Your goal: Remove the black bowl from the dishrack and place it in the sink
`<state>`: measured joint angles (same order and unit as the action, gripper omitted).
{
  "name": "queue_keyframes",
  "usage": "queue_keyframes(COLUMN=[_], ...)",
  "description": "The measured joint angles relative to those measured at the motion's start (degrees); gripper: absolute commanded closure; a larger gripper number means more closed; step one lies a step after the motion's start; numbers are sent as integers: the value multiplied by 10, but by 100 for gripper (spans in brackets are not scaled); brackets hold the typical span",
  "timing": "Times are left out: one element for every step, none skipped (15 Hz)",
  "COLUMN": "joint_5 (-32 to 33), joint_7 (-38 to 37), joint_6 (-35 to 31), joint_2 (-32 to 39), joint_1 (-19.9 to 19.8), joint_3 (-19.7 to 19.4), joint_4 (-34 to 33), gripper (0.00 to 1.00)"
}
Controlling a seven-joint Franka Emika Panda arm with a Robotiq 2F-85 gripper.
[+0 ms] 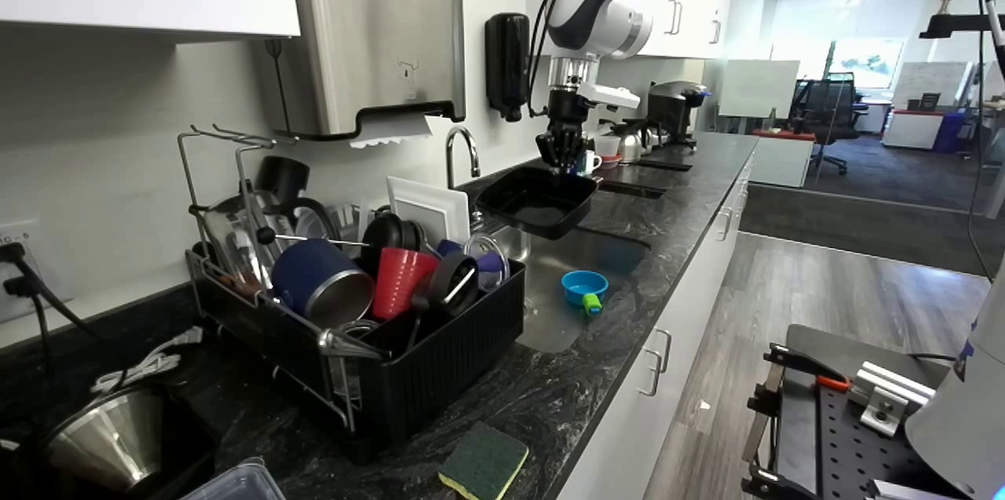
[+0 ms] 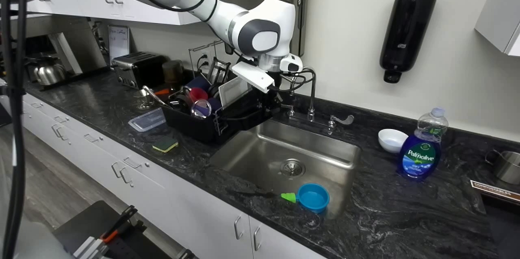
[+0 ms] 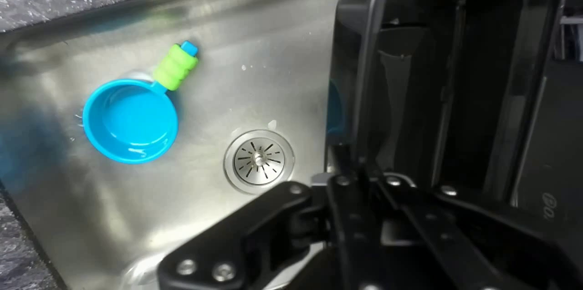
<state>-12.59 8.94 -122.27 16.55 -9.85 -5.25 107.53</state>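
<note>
The black bowl (image 1: pixel 534 206) is a deep rectangular dish with rounded corners. It hangs above the sink (image 1: pixel 542 323) in an exterior view, and it also shows dark beside the rack (image 2: pixel 250 120). In the wrist view the bowl (image 3: pixel 410 80) fills the right side, with the steel sink (image 3: pixel 255 67) below and left. My gripper (image 3: pixel 355 158) is shut on the bowl's rim; it points down in an exterior view (image 1: pixel 562 169). The black dishrack (image 1: pixel 463 374) stands beside the sink, full of dishes; it also shows in an exterior view (image 2: pixel 185 125).
A blue cup with a green handle (image 3: pixel 130 121) lies in the sink near the drain (image 3: pixel 258 159). A faucet (image 2: pixel 312 92) rises behind the sink. A white square plate (image 1: pixel 432 209) leans in the rack near the bowl. A soap bottle (image 2: pixel 422 149) and white bowl (image 2: pixel 392 140) stand beyond.
</note>
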Motion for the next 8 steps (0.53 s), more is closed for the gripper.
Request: queue_keyframes(joint_5=[0,-1,-1,-1,-1,-1,-1,-1], joint_7=[0,0,0,-1,-1,-1,-1,-2], joint_6=[-6,-11,-15,-18,-20,-21,-22,-22], joint_2=[1,1,0,0,-1,-2,-4,-6], joint_1=[1,3,6,8,12,15,19,23], joint_3=[2,5,9,13,17,22,25,28], joint_4=[-1,-2,-5,-7,-10,-12,-14,-16], gripper=[98,98,98,98,98,98,98,98])
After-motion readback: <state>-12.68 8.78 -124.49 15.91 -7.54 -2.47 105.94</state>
